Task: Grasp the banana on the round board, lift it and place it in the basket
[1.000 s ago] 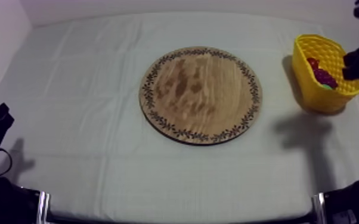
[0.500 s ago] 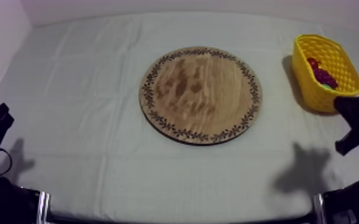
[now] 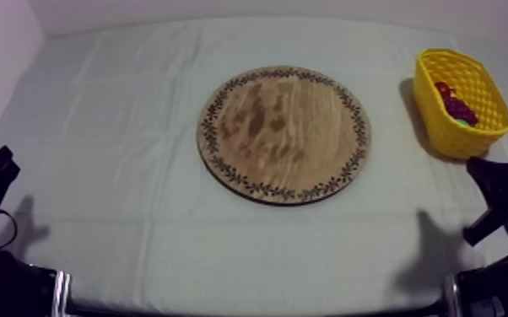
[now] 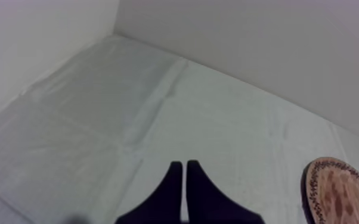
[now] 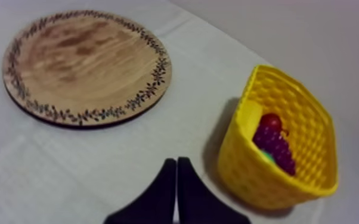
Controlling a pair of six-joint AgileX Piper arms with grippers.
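Grey-white cloth (image 3: 122, 126), bare wooden board (image 3: 283, 133), grapes (image 5: 277, 149) in yellow basket (image 3: 453, 142). Left gripper (image 4: 183, 167) and right gripper (image 5: 176, 163) are closed and empty. A careless reach could tip the basket.

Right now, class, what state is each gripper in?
Left gripper: jaws closed, holding nothing.
Right gripper: jaws closed, holding nothing, near the yellow basket.

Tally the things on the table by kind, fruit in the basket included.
Round wooden board with patterned rim: 1
Yellow latticed basket: 1
Small red fruit: 1
Purple bunch of grapes: 1
Green fruit, mostly hidden, kind unclear: 1
Pale yellow item in the basket: 1
Total: 6
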